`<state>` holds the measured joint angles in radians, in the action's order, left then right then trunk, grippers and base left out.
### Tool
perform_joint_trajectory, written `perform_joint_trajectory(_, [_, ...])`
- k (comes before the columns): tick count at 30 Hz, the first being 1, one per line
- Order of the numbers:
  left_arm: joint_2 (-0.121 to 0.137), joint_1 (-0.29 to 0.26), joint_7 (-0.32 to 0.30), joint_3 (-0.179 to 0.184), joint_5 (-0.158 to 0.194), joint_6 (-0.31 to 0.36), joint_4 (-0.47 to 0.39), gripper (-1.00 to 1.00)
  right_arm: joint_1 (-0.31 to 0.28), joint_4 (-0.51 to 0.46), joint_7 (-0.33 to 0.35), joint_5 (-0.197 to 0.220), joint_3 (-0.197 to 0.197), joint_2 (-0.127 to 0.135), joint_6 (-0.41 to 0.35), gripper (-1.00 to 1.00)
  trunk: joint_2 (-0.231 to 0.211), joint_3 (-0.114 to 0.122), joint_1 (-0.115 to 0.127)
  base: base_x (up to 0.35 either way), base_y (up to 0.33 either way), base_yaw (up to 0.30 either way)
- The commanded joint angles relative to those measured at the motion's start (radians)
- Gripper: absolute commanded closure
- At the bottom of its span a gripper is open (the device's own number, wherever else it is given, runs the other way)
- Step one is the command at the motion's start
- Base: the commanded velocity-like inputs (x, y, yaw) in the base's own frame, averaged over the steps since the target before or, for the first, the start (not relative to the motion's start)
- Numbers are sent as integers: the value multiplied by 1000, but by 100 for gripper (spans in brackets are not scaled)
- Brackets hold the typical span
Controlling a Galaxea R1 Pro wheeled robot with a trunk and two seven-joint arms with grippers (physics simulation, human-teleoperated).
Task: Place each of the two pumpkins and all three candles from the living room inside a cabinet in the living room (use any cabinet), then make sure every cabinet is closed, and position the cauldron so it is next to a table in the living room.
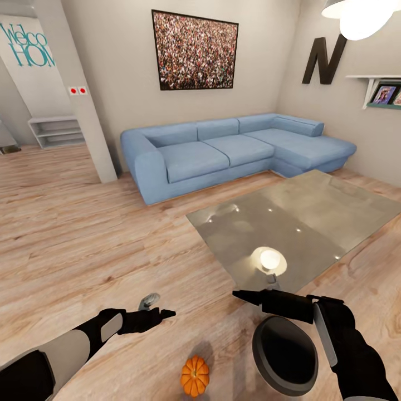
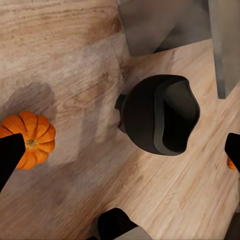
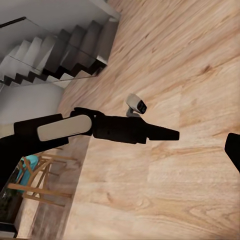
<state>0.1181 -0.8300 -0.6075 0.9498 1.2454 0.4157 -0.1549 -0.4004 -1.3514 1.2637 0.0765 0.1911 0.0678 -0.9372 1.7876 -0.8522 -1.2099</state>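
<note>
**Mia:** Two claws are out over the wood floor (image 1: pixel 83 223). The left claw (image 1: pixel 167 315) holds nothing, and I cannot tell if it is wide or narrow. The right claw (image 1: pixel 240 295) holds nothing either, and I cannot tell how wide it is.

**Ben:** Where are the things?

**Mia:** One pumpkin (image 1: pixel 195 376) sits on the floor, near the robot, between the two arms. The black cauldron (image 1: pixel 285 355) is just right of it, under the right arm and near the close corner of the glass surface (image 1: pixel 334 211). In the left wrist view I also see a bit of orange past the cauldron. It may be the other pumpkin, but I cannot be sure.

**Ben:** What could go wrong?

**Mia:** I think the pumpkin is round, so a bump from a claw could make it roll away. The right arm hangs right over the cauldron and could knock it. The glass corner is close too, so an arm swinging up could hit it.
</note>
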Motion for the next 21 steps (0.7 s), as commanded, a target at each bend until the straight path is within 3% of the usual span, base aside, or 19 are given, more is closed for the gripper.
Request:
perform_joint_trajectory(1, [-1, 0, 0, 0, 0, 0, 2, -100, 0, 0, 2, 2, 0, 1, 0, -100, 7, -3, -4, 0, 0, 0])
perform_joint_trajectory(21, [-8, -1, 3, 0, 1, -2, 21, -100, 0, 3, 6, 11, 2, 1, -2, -100, 147, -66, -81, 0, 0, 0])
